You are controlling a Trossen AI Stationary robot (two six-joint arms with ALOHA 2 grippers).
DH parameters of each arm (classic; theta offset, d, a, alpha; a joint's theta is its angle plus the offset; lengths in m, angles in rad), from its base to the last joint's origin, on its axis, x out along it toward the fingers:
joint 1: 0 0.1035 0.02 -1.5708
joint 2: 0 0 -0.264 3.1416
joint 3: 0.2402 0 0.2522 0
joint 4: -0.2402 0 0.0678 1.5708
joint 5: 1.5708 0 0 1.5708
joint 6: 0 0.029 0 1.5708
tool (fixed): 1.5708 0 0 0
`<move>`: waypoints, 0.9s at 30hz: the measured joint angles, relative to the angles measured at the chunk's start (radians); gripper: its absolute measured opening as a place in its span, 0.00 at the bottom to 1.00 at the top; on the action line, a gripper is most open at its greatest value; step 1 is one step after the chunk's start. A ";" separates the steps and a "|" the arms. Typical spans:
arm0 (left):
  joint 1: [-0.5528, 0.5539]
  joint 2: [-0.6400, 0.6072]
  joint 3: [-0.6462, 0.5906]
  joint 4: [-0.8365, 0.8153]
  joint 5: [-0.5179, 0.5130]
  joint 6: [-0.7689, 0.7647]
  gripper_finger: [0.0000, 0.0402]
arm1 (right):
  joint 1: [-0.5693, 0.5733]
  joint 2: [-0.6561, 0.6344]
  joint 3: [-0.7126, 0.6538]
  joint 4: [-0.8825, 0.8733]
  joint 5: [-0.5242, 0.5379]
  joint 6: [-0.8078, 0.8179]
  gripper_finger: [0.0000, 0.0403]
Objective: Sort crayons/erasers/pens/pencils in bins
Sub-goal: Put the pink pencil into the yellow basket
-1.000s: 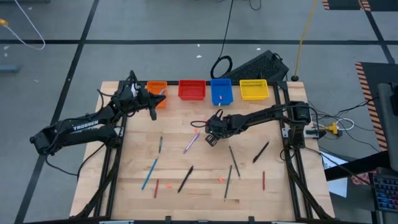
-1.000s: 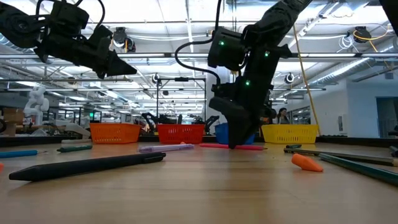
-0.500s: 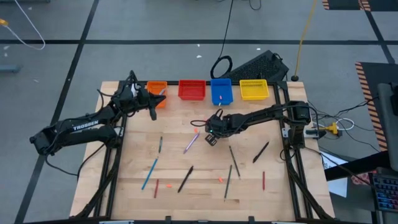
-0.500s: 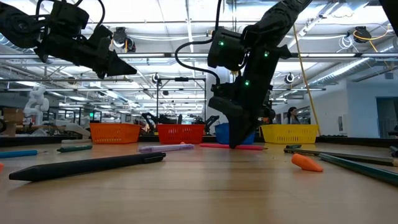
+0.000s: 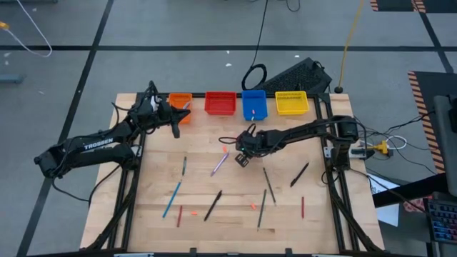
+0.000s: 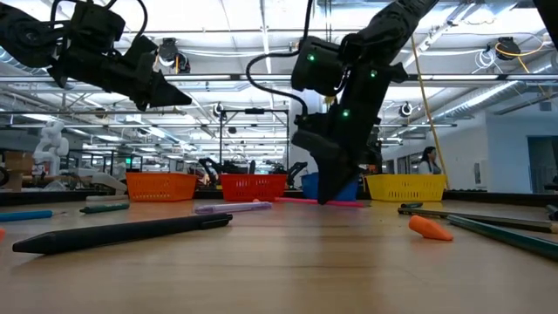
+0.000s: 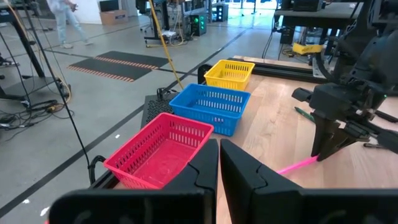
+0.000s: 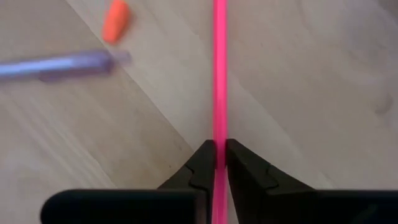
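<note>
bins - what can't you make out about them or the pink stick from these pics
- Orange bin: high view, the left gripper covers part of it, contents unclear.
- Blue bin: low view, mostly behind the right gripper.
- Bin contents: low view is level, the walls hide the insides.
- Pink stick: right wrist view, both ends cut off by the edges; pen or pencil unclear.

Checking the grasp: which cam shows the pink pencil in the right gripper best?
Right wrist view: the pink pencil fills the frame, pinched in the right gripper. Left wrist view shows one end beside it; low view a thin edge-on line; high view barely a speck.
</note>
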 joint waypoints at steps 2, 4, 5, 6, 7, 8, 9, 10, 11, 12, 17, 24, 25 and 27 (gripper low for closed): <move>0.000 0.000 0.000 0.000 0.000 0.000 0.06 | -0.001 -0.010 0.000 -0.004 0.001 -0.016 0.08; 0.000 0.000 0.000 0.000 0.000 0.000 0.06 | -0.001 -0.013 0.001 0.007 0.001 -0.026 0.08; 0.000 0.000 0.000 0.000 0.000 0.000 0.06 | -0.003 -0.018 0.001 0.004 0.001 -0.029 0.08; 0.000 0.000 0.000 0.000 0.000 0.000 0.06 | -0.003 -0.023 0.001 -0.001 0.001 -0.036 0.08; 0.000 0.000 0.000 0.000 0.000 0.000 0.06 | -0.004 -0.031 0.001 -0.001 0.001 -0.043 0.08; 0.000 0.000 0.000 -0.001 0.000 0.000 0.06 | -0.005 -0.042 0.001 0.001 0.001 -0.049 0.08; 0.000 0.000 0.000 0.000 0.000 0.000 0.06 | -0.006 -0.055 0.001 -0.001 0.002 -0.056 0.08; 0.000 0.000 0.000 0.000 0.000 0.000 0.06 | -0.008 -0.071 0.001 -0.003 0.003 -0.068 0.08; 0.000 0.000 0.000 0.000 0.000 0.000 0.06 | -0.011 -0.088 0.001 -0.003 0.004 -0.084 0.08; 0.000 0.000 0.000 0.000 0.000 0.000 0.06 | -0.015 -0.108 0.001 -0.002 0.006 -0.101 0.08; 0.000 0.000 0.000 0.001 0.000 0.000 0.06 | -0.051 -0.239 0.003 -0.044 0.055 -0.217 0.08; 0.000 0.000 0.000 0.002 0.000 -0.001 0.06 | -0.180 -0.415 0.003 -0.127 0.108 -0.466 0.08; 0.000 0.000 0.000 0.002 0.000 -0.001 0.06 | -0.204 -0.433 0.003 -0.129 0.105 -0.501 0.08; 0.000 0.000 0.000 0.002 0.000 -0.002 0.06 | -0.258 -0.468 -0.007 -0.122 0.105 -0.575 0.08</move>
